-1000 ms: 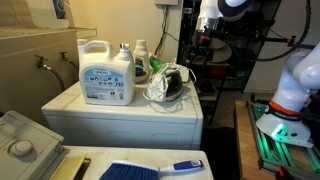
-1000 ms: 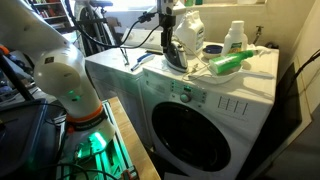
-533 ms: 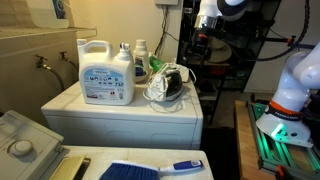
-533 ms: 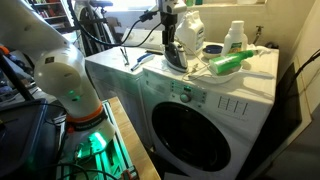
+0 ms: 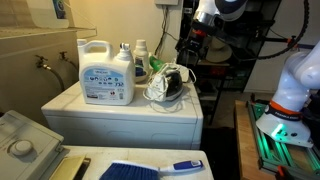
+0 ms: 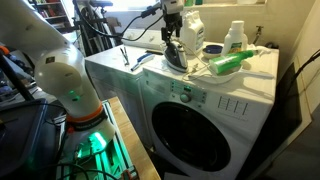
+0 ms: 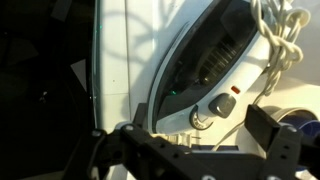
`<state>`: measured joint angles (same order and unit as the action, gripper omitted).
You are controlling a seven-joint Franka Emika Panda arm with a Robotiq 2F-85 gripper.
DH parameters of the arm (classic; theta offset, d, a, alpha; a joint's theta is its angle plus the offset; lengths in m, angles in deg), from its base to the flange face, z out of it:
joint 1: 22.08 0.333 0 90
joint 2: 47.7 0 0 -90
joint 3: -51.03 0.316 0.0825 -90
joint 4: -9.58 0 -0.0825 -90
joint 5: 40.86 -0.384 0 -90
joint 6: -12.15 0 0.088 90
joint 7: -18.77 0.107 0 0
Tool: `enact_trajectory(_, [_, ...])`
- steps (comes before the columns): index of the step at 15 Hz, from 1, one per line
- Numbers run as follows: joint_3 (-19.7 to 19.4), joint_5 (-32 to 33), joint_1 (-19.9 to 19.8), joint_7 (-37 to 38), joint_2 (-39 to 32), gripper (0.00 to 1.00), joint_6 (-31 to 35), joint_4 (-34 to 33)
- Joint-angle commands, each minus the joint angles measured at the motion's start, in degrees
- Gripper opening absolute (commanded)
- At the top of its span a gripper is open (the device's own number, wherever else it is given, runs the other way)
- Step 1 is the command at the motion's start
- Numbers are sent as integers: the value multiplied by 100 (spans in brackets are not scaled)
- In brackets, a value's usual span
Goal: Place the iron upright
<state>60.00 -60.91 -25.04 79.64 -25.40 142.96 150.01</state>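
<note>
Iron (image 5: pixel 168 83) sits on the white washer-top counter (image 5: pixel 70 103), centre of frame in an exterior view, just right of the big detergent jug (image 5: pixel 106 72), w/ its white cord (image 5: pixel 155 90) bunched on its left side. In an exterior view it shows as a dark shape (image 6: pixel 176 52) at upper centre, near the counter (image 6: pixel 230 72) front edge, w/ a green bottle (image 6: pixel 228 63) lying to its right and a white bottle (image 6: pixel 235 38) behind that. Can't tell for sure whether it's upright or lying down; in the wrist view its top side w/ the dial (image 7: pixel 222 105) faces the cam, body (image 7: pixel 200 70) running diagonally from lower centre to upper right, cord (image 7: pixel 280 35) looped at upper right. Pincer (image 5: pixel 190 45) hangs above and slightly right of the iron, apart from it, no contact; in an exterior view it (image 6: pixel 168 32) is just over the iron's top end. In the wrist view the pincer (image 7: pixel 195 150) is released: both fingers (image 7: pixel 110 150) spread wide along the bottom edge, nothing gripped btwn them, iron visible below through the gap.
</note>
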Motion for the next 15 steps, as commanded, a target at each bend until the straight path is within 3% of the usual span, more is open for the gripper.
enact_trajectory(1, [-99, -94, 83, 401, -331, 100, 151, -170])
enact_trajectory(15, [-386, -387, 300, 355, -1692, 100, 66, -982])
